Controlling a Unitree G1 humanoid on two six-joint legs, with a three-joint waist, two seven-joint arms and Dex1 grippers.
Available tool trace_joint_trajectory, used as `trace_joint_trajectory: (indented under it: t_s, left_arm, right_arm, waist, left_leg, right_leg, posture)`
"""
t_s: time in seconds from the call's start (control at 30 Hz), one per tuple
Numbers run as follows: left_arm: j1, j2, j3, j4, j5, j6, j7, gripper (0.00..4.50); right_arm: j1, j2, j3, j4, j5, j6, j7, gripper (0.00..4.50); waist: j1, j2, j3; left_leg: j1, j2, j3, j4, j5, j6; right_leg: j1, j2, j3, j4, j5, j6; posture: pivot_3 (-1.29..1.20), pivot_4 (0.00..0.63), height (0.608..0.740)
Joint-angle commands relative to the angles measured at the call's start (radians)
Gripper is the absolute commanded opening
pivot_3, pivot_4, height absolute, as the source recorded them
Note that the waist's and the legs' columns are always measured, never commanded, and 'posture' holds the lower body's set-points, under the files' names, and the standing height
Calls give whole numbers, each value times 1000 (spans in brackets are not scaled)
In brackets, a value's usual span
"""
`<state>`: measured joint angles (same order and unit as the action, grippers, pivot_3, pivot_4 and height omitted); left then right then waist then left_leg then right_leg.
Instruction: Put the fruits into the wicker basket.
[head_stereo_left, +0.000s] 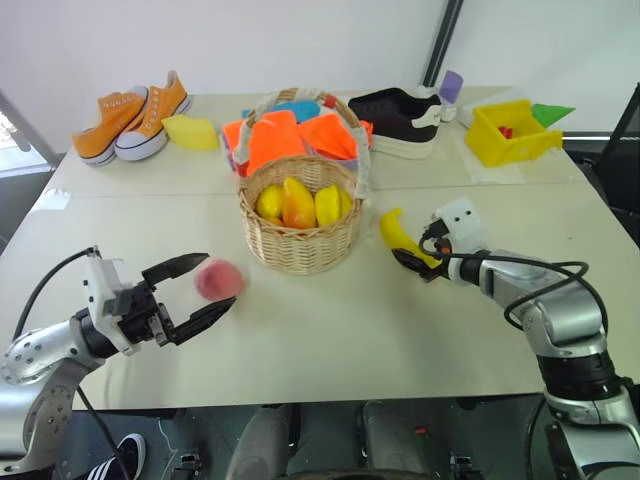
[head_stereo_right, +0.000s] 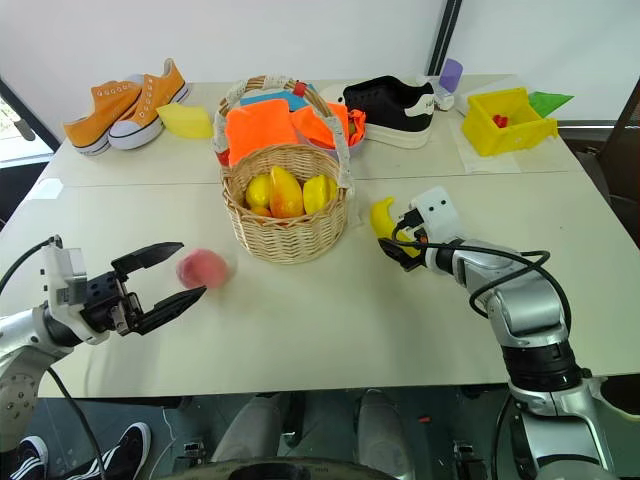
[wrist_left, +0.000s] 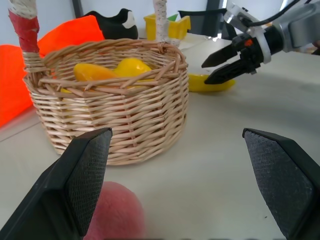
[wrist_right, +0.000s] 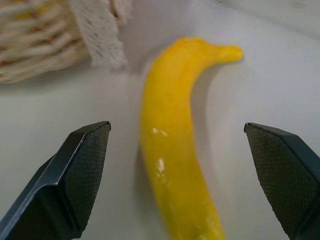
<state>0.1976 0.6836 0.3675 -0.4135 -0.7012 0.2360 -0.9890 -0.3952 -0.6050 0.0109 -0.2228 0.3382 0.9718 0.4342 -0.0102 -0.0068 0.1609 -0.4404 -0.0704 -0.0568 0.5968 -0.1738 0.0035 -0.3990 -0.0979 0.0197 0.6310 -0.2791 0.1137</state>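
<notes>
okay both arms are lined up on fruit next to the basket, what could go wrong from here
The peach is round and sits loose on the table below the left gripper's open jaws; an off-centre close could roll it away. The banana lies flat between the right gripper's open jaws, so the fingertips may scrape the table. The wicker basket's tall handle could snag either arm.

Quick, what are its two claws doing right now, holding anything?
Left gripper: jaws open, above the peach, holding nothing.
Right gripper: jaws open, at the banana, holding nothing.
</notes>
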Motion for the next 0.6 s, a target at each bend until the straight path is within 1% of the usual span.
trace_joint_trajectory:
  t_s: [0.03, 0.1, 0.17, 0.23, 0.27, 0.4, 0.47, 0.53, 0.6]
  left_arm:
    - [2, -8, 10, -17, 1, -12, 6, 4500]
    - [9, -16, 11, -21, 6, -17, 10, 4500]
    - [17, -23, 13, -23, 14, -25, 15, 4500]
    - [25, -31, 18, -23, 15, -30, 19, 4500]
    - [28, -32, 20, -22, 13, -29, 18, 4500]
    - [26, -37, 28, -2, 27, -48, 17, 4500]
    - [18, -44, 32, 13, 31, -58, 26, 4500]
    - [10, -51, 33, 27, 26, -58, 30, 4500]
    - [2, -59, 34, 37, 17, -59, 29, 4500]
  right_arm:
    - [-8, -4, 12, 12, -19, 18, 1, 3952]
    - [-2, -17, 33, 37, -51, -12, 0, 3155]
    - [-3, -20, 33, 59, -69, -37, -1, 2002]
    - [-10, -15, 14, 61, -67, -46, 1, 963]
    - [-12, -13, 2, 51, -59, -44, 6, 731]
    - [30, -38, -68, -12, -14, -62, 58, 731]
    - [56, -46, -113, -18, -31, -112, 45, 731]
    - [76, -16, -194, -37, -13, -183, 24, 731]
    - [107, 32, -263, -110, 66, -196, 36, 731]
  waist:
    - [-1, 0, 0]
    - [-1, 0, 0]
    - [-2, 0, 0]
    - [-2, 0, 0]
    - [-2, 0, 0]
    - [2, 0, 0]
    - [4, 0, 0]
    - [2, 0, 0]
    - [1, 0, 0]
  left_leg:
    - [0, 0, 0, 0, 0, 0]
    - [-1, 0, 0, 0, 0, 0]
    - [-1, 0, 0, 0, 0, 0]
    - [-1, 0, 0, 0, 0, 0]
    - [0, 0, 0, 0, 0, 0]
    - [-1, 0, 0, 0, 0, 0]
    - [-1, 0, 0, 0, 0, 0]
    - [-1, 0, 0, 0, 0, 0]
    - [-1, 0, 0, 0, 0, 0]
  right_leg:
    - [0, 0, 0, 0, 0, 0]
    - [0, 0, 0, 0, 0, 0]
    - [0, 0, 0, 0, 0, 0]
    - [0, 0, 0, 0, 0, 0]
    - [0, 0, 0, 0, 0, 0]
    - [0, 0, 0, 0, 0, 0]
    - [0, 0, -1, 0, 0, 0]
    - [0, 0, -1, 0, 0, 0]
    - [0, 0, 0, 0, 0, 0]
  posture:
    - [0, 150, 740]
    - [0, 150, 740]
    - [0, 150, 740]
    - [0, 150, 740]
    - [0, 150, 740]
    - [0, 150, 740]
    - [0, 150, 740]
    - [0, 150, 740]
    - [0, 150, 740]
